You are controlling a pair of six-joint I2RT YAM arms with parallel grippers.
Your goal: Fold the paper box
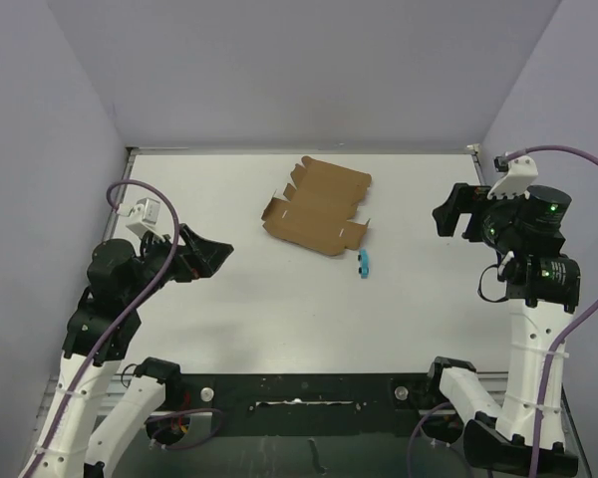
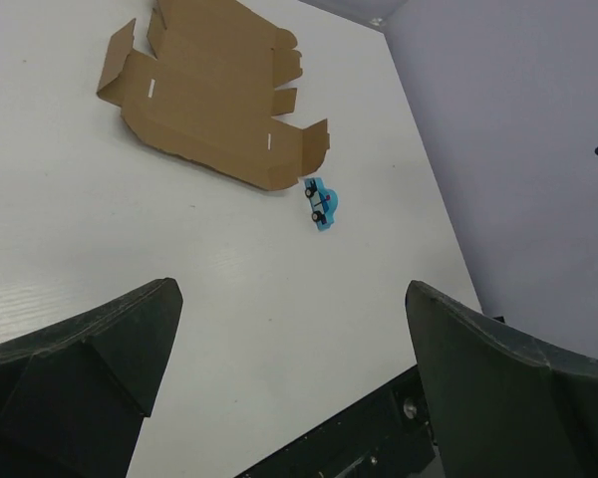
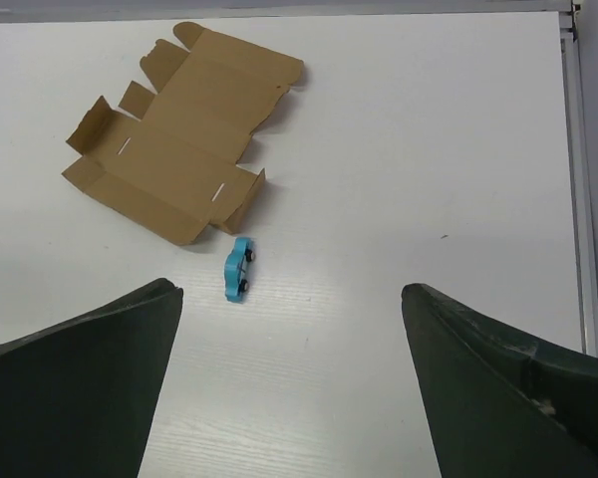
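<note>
I am hovering the left claw (image 1: 205,255) and right claw (image 1: 447,215) wide open and empty at either side of the tabletop (image 1: 279,319), since the paper box (image 1: 317,207) is lying unfolded between them, just beside a blue toy car (image 1: 364,263), awaiting a first grasp.

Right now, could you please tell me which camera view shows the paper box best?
The right wrist view: the paper box lies whole and large, unfolded, slits and flaps clear. The left wrist view shows it large, but its far edge is cut by the frame. The top external view shows it whole but small.
</note>
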